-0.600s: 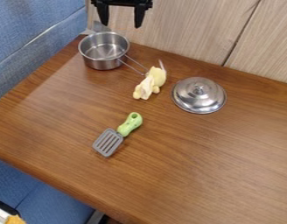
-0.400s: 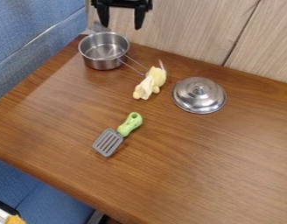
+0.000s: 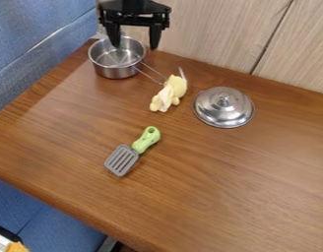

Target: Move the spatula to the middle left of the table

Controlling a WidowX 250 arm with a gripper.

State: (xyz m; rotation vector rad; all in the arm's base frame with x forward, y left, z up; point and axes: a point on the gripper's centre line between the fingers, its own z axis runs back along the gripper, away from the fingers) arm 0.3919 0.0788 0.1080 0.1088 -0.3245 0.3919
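Observation:
The black gripper (image 3: 134,45) hangs at the top of the camera view, over the saucepan, its two fingers spread wide and holding nothing. Well below it in the view, the spatula (image 3: 134,150) lies flat on the wooden table (image 3: 236,197), a little left of the middle. Its green handle points up and to the right, and its grey slotted blade points down and to the left.
A steel saucepan (image 3: 114,69) stands at the back left corner, its wire handle toward a yellow plush toy (image 3: 169,93). A steel lid (image 3: 223,107) lies right of the toy. A wood panel (image 3: 216,29) rises behind the table.
The gripper has come down from the top edge and now overlaps the saucepan in the view, still open. The spatula and the other objects have not moved.

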